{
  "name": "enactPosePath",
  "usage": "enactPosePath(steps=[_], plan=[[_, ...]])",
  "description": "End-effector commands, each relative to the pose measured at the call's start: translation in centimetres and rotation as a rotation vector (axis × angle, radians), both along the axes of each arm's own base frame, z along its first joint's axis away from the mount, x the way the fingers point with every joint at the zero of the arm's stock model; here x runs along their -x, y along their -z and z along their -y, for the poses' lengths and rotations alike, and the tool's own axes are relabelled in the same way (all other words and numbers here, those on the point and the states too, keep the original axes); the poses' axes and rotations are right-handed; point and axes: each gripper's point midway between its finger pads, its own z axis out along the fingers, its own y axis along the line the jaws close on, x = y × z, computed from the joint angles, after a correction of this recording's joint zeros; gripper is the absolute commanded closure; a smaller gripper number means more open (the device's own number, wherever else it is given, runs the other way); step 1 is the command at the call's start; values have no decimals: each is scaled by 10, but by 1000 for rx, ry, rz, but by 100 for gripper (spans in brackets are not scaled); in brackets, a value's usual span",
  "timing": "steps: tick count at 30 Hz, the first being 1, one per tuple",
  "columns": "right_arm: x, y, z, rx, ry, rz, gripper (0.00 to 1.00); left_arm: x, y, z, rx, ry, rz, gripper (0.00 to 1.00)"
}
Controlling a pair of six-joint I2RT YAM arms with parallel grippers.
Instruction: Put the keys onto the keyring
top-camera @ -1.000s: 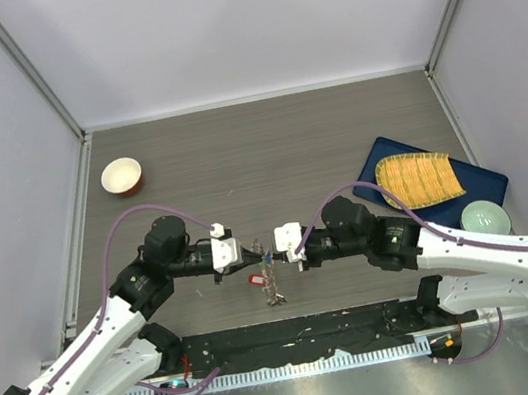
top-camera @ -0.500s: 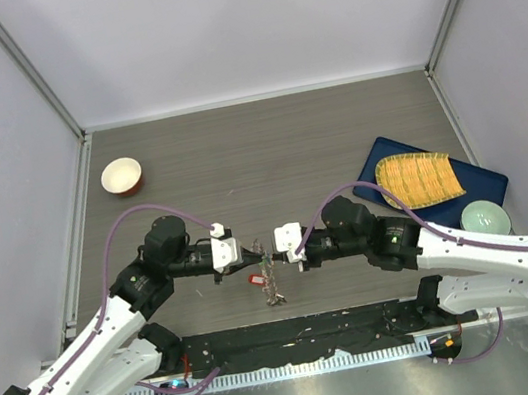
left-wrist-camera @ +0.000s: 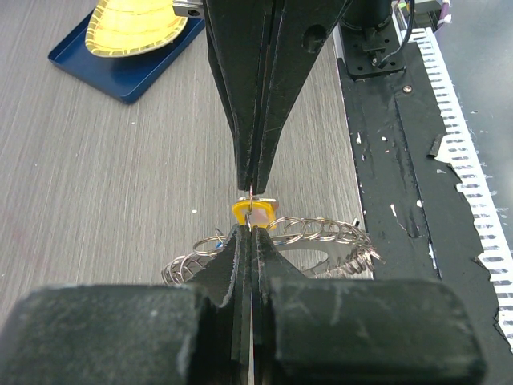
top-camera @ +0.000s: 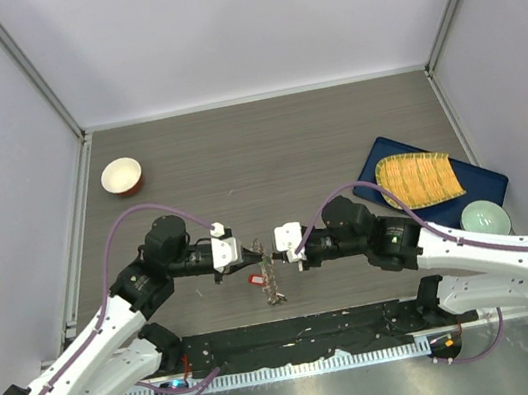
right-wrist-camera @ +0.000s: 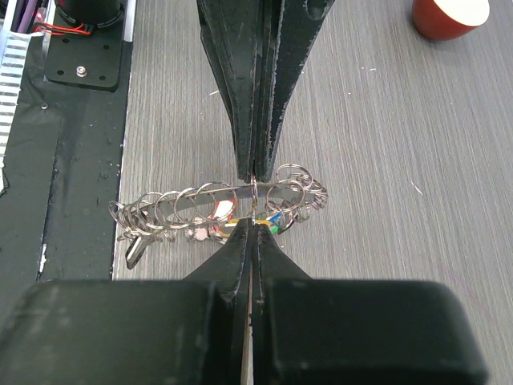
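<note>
Grey wood-grain table [top-camera: 335, 135] is carrying everything here but the keyring, and most of it is sitting idle. A blue tray [top-camera: 491, 188] with a ribbed yellow piece [top-camera: 418, 179] is at the right, with a pale green bowl [top-camera: 484, 218] beside it. A red-and-white bowl [top-camera: 122, 176] is far off at the left.

The two arms are meeting nose to nose over the near middle. The left gripper [top-camera: 256, 253] and the right gripper [top-camera: 276, 252] are both clamped thin, jaws pressed together. Each seems to be pinching one side of a small wire ring [right-wrist-camera: 253, 192] stretched between their tips.

Just under them is the keyring [right-wrist-camera: 210, 205], its toothed rim crowded with more little loops. It is hanging from that pinch, not resting on the table. The keys [right-wrist-camera: 138, 247] are clustering along it, a yellow tag [left-wrist-camera: 254, 211] is sitting right behind the left tips, and red, green and blue bits are showing below.

To my eye they are working at the threading itself, spreading or turning one loop onto the rim. The next move is calling for a slow, small twist with both pinches held firm, or the wire will be springing free.

I am seeing no brand, label or writing that can be read.
</note>
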Motion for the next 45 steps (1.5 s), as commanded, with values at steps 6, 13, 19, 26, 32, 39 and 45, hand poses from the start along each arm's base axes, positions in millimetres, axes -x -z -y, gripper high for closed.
enactPosePath(steps=[6, 13, 19, 26, 32, 39, 45], plan=[[-3, -23, 1, -68, 29, 41, 99, -1, -22, 6, 67, 24, 60, 100], [-3, -21, 0, -62, 23, 35, 99, -1, -22, 7, 67, 23, 59, 100], [0, -16, -3, -50, 1, 23, 99, -1, -23, 6, 69, 23, 58, 100], [0, -15, -6, -50, -9, 20, 99, -1, -24, 6, 73, 22, 60, 100], [2, -14, -6, -50, -19, 14, 99, -1, -24, 7, 72, 20, 57, 100], [3, -14, -8, -53, -25, 15, 99, -1, -24, 7, 75, 20, 53, 100], [0, -16, -6, -59, -5, 21, 99, -1, -23, 7, 74, 20, 52, 100]])
